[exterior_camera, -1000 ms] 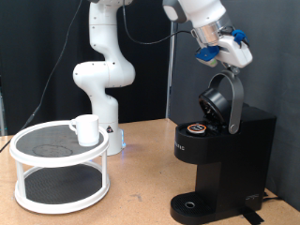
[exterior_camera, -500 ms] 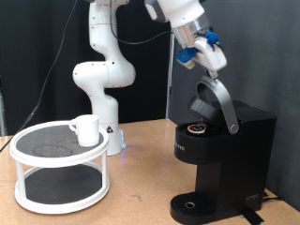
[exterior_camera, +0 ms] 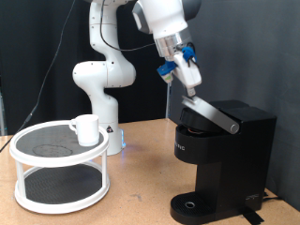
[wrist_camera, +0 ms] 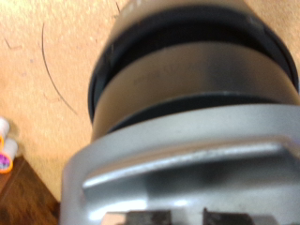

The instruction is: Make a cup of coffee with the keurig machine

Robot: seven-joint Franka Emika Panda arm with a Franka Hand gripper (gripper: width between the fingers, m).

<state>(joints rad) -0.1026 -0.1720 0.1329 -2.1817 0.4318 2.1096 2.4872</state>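
The keurig machine [exterior_camera: 230,150] stands on the wooden table at the exterior view's right. Its lid with the grey handle [exterior_camera: 208,112] is lowered almost flat over the pod chamber, and no pod shows. My gripper [exterior_camera: 190,89] is just above the lid's upper-left end, its tip against the handle. The wrist view is filled by the black rounded lid [wrist_camera: 187,70] and the grey handle [wrist_camera: 178,169]. The cup [exterior_camera: 86,128], a small white mug, stands on the top tier of the white round stand [exterior_camera: 58,173] at the left, far from the gripper. The drip base [exterior_camera: 192,203] holds nothing.
The robot's white base [exterior_camera: 101,84] stands behind the stand. A dark curtain hangs at the back. Bare wooden table [exterior_camera: 141,192] lies between the stand and the machine. A thin dark line marks the table in the wrist view.
The gripper has moved left and down, and the lid has swung from upright and open to almost closed, covering the pod that showed in the chamber.
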